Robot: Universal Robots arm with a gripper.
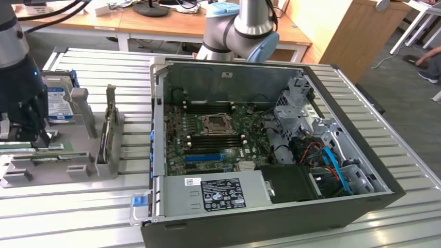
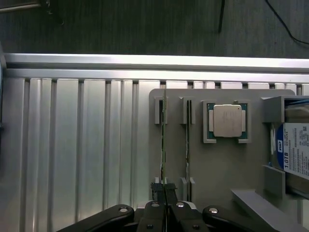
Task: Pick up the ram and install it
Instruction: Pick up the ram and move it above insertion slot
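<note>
The ram (image 2: 164,140) is a thin green stick seen edge-on, lifted out of its slot in the grey holder (image 2: 227,169). My gripper (image 2: 165,187) is shut on one end of it, with a black finger on each side. A second stick (image 2: 187,145) stands in the neighbouring slot, untouched. In the exterior view my gripper (image 1: 22,138) reaches down over the holder (image 1: 41,173) at the exterior view's left, where the green ram (image 1: 48,153) is held above its empty slot. The open computer case (image 1: 276,134) with its motherboard (image 1: 214,134) sits in the middle of the table.
A silver processor (image 2: 227,120) and a blue-labelled hard drive (image 2: 295,152) sit on the same holder beyond the sticks. The holder and case rest on a ribbed metal table (image 2: 72,145). Wooden desks (image 1: 138,20) stand behind, and a person's foot (image 1: 427,64) is at the exterior view's far right.
</note>
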